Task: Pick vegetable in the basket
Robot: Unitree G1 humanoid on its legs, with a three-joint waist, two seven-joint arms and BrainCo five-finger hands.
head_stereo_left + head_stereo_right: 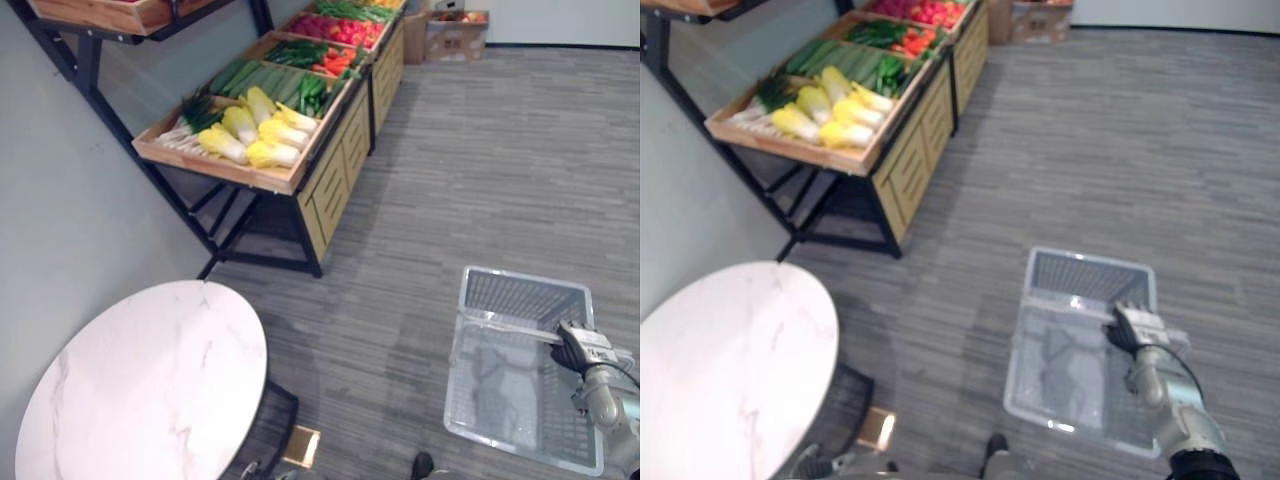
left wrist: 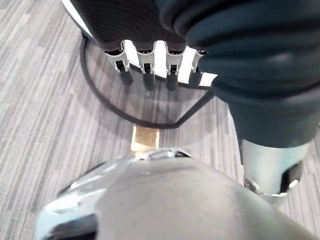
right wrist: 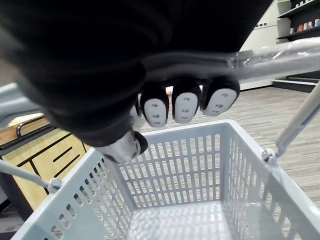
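A light grey plastic basket (image 1: 520, 285) hangs empty just above the floor at the lower right. My right hand (image 1: 1137, 328) is shut on its silver handle (image 3: 280, 55), fingers (image 3: 185, 105) curled over the bar. On the wooden shelf (image 1: 215, 165) at the upper left lie yellow-white cabbages (image 1: 260, 132), green onions (image 1: 195, 112), cucumbers (image 1: 265, 78) and red peppers (image 1: 340, 30). The basket is well apart from the shelf. My left hand (image 2: 145, 65) hangs by my side with relaxed fingers, holding nothing.
A round white marble table (image 1: 140, 380) stands at the lower left, its dark ring base (image 2: 100, 95) close to my left hand. A small tan square (image 1: 300, 445) lies on the floor beside it. A cardboard box (image 1: 455, 35) sits at the far end.
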